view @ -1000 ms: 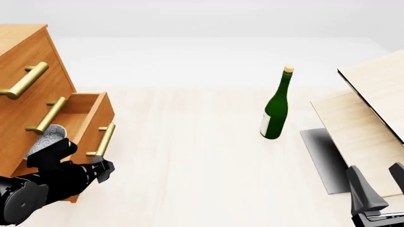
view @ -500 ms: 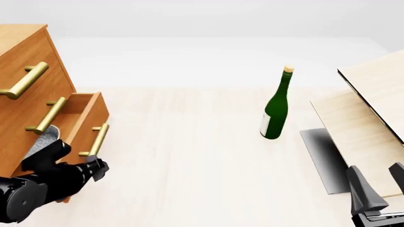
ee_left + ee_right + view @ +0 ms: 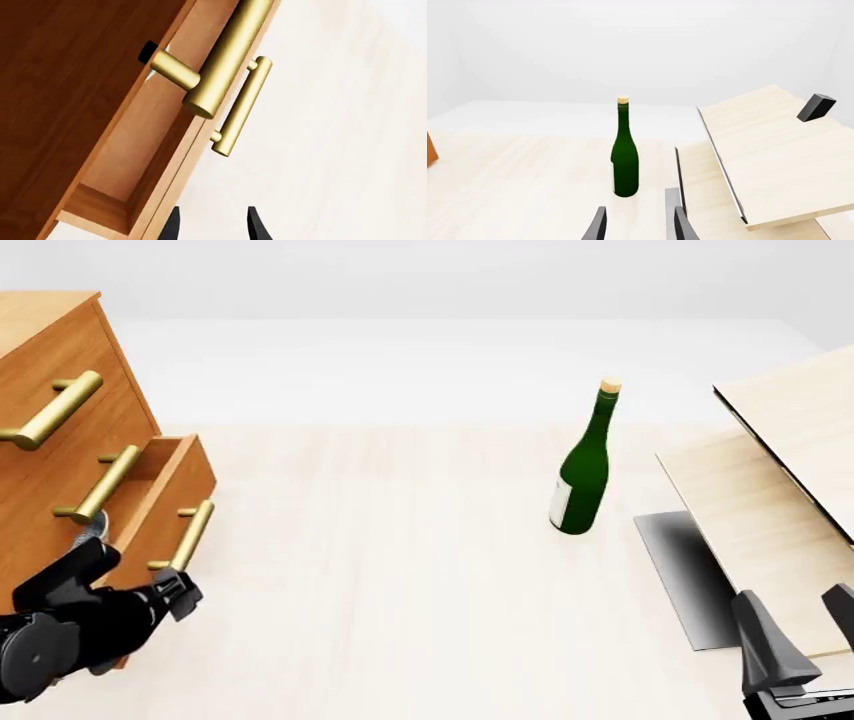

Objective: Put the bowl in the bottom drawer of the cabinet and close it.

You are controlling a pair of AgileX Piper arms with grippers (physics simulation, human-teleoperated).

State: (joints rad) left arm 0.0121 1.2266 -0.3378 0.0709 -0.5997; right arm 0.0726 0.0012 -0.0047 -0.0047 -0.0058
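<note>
Cabinet (image 3: 60, 410) stood at the counter's (image 3: 400, 570) left edge, drawer fronts facing right and toward the camera. Bottom drawer (image 3: 171, 495) part-open, its box running lengthwise out of the cabinet toward the counter's middle; its brass handle (image 3: 184, 536) lay along the drawer front, slanting from upper right to lower left in the front view. In the left wrist view the same drawer (image 3: 143, 150) showed an open gap, bare wood inside, with its bar handle (image 3: 241, 106) beyond a nearer, thicker handle (image 3: 223, 55) of the drawer above.

Bowl (image 3: 91, 533): only a speckled grey sliver visible, inside the drawer behind its front panel, mostly hidden by the left arm. Orientation could not be read.

Left end effector (image 3: 174, 592) sat just below the lower end of the drawer handle, close against the drawer front. Fingers (image 3: 256, 225) parted, nothing between them. Contact with the front could not be judged.

Right end effector (image 3: 637, 225) low at the counter's near right, fingers spread and empty, aimed at the green bottle (image 3: 624, 155). Bottle upright, cork up, well apart from the cabinet. Pale boards (image 3: 787, 480) leaned at the right.
</note>
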